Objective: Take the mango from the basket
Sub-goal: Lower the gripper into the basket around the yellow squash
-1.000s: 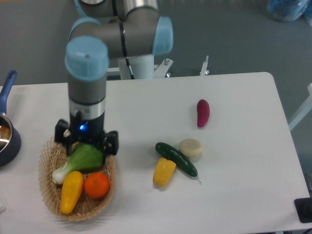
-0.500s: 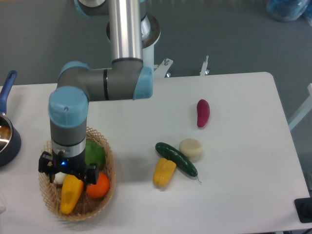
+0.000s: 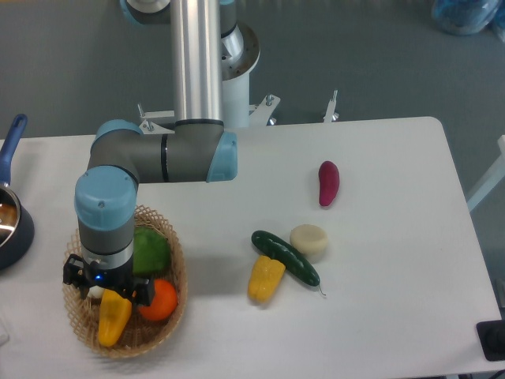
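Mango [image 3: 113, 318]: you'll find it in the basket [image 3: 162, 335], at the front-left, yellow-orange, lying lengthwise with its near end toward the camera. Its upper end is hidden under the tool.
Basket: woven, light brown, sitting at the front-left of the white table [image 3: 379, 174]. It also holds an orange [image 3: 162, 302] just right of the mango and a green leafy vegetable [image 3: 151, 251] behind them.
Gripper [image 3: 106, 289]: it points straight down over the mango's upper end, with a blue light showing on its body. You can see the two dark fingers from this view, set wide apart, so I can tell that the jaws are spread.
Arm [image 3: 158, 154]: the grey and pale blue links reach from the base behind the table forward to the basket.
Rest of the table: near the middle you have a dark green cucumber [image 3: 286, 257] lying diagonally, a short yellow ridged piece [image 3: 265, 278] touching its left side and a pale round piece [image 3: 308, 240] touching its upper right.
Purple piece [image 3: 328, 182]: an elongated vegetable well apart from that group, further back.
Left edge: a dark pan [image 3: 11, 223] with a blue handle, partly cut off by the frame.
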Controlling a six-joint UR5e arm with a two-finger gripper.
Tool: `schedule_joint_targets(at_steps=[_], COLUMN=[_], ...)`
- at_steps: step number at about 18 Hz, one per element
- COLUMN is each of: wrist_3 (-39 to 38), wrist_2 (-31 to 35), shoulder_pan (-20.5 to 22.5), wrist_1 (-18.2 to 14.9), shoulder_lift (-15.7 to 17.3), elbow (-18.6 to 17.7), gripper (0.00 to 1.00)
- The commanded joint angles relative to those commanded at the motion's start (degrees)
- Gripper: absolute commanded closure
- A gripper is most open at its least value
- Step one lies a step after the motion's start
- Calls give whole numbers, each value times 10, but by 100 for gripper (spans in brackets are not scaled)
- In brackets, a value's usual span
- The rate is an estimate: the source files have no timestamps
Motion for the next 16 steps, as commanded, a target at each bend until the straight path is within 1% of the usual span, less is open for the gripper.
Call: schedule_joint_targets(at_steps=[2, 11, 14, 16], wrist_3=[-2, -2, -2, -1], wrist_2=[10, 11, 11, 14], shoulder_pan=[-2, -2, -6, -10], wrist_1=[2, 3, 16, 18], shoulder_lift=[-5, -15, -25, -32], elbow=[2, 3, 5, 7], gripper=[0, 0, 0, 0])
